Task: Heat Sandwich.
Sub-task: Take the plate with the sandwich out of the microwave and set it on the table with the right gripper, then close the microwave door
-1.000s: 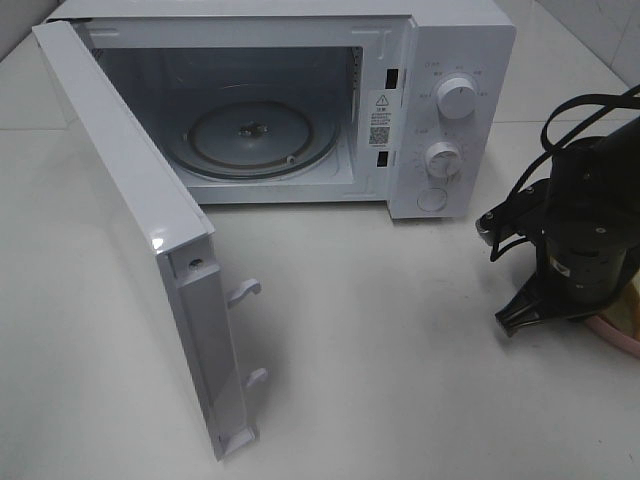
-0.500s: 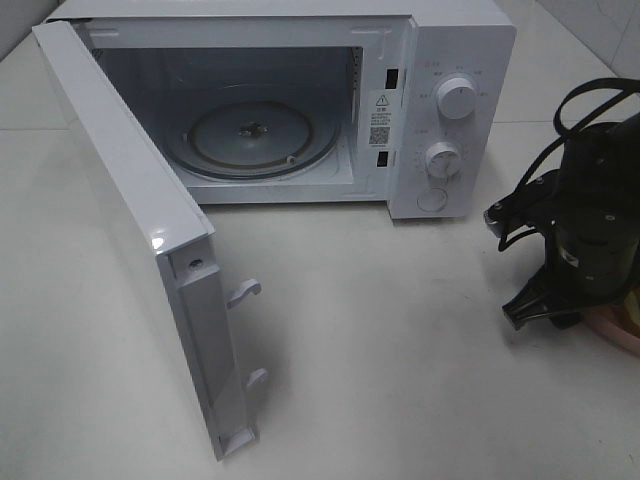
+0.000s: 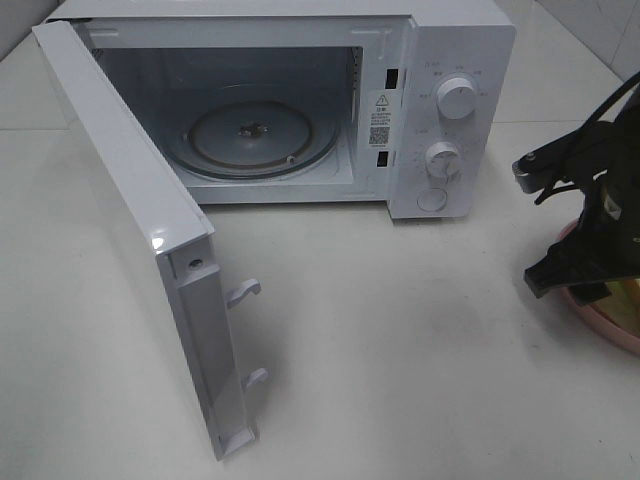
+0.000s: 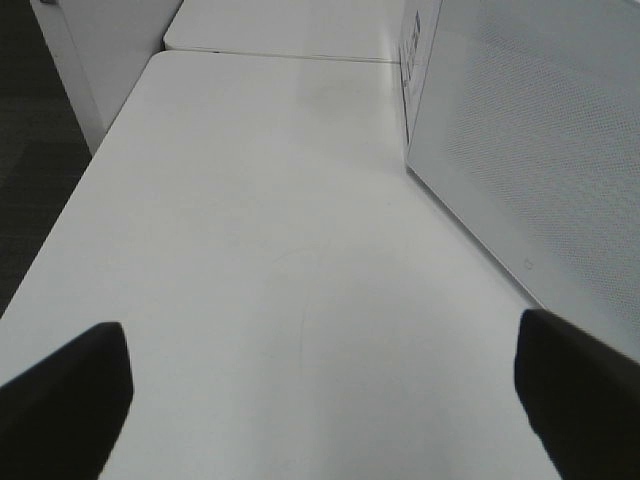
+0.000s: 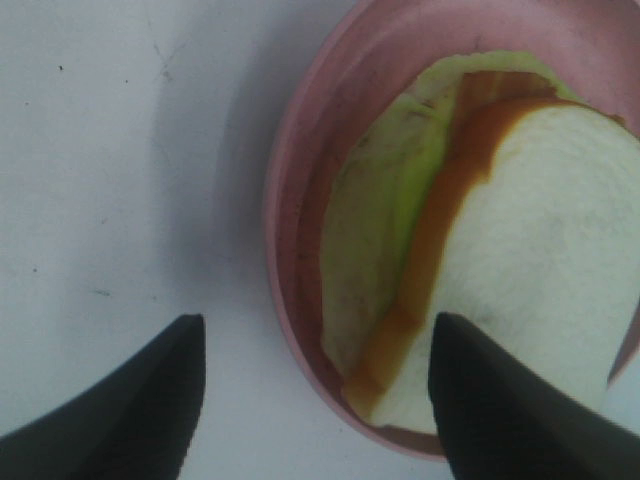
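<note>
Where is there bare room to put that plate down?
Bare table lies between the open microwave door and the pink plate; the glass turntable inside is bare too. It is crowded at the right edge, where the right end effector hovers over the sandwich.

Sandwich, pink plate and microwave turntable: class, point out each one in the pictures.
sandwich [image 5: 545, 250]: right wrist view, on the white top bread slice.
pink plate [image 5: 290, 230]: right wrist view, on its bare rim beside the lettuce.
microwave turntable [image 3: 262, 138]: exterior high view, on the glass surface.
</note>
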Tool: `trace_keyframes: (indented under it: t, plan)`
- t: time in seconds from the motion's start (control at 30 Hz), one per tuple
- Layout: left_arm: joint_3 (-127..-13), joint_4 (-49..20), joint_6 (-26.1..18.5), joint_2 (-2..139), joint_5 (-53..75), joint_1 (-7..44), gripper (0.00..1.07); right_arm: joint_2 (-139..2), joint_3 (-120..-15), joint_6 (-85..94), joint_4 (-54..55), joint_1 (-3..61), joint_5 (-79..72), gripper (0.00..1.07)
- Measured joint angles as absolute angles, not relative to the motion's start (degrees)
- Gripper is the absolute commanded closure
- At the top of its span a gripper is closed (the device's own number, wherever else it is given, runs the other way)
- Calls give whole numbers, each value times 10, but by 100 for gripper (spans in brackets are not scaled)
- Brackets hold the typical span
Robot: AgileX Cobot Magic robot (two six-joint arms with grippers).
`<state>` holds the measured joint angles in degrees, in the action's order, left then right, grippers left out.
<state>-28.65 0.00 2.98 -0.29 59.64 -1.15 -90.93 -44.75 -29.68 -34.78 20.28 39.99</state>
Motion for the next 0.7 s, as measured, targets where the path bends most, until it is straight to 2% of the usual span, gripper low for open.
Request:
trace_keyframes:
  t: [0.2, 0.4, 0.7]
  plan:
    - [-286, 0, 30, -3, 596, -11, 9, -849, -447, -264, -310, 203, 435, 39]
    - [-286, 0, 30, -3, 596, -11, 9, -761, -447, -190, -239, 203, 473, 29]
    - [-286, 0, 30, -3, 596, -11, 9, -656, -447, -147, -179, 203, 528, 31]
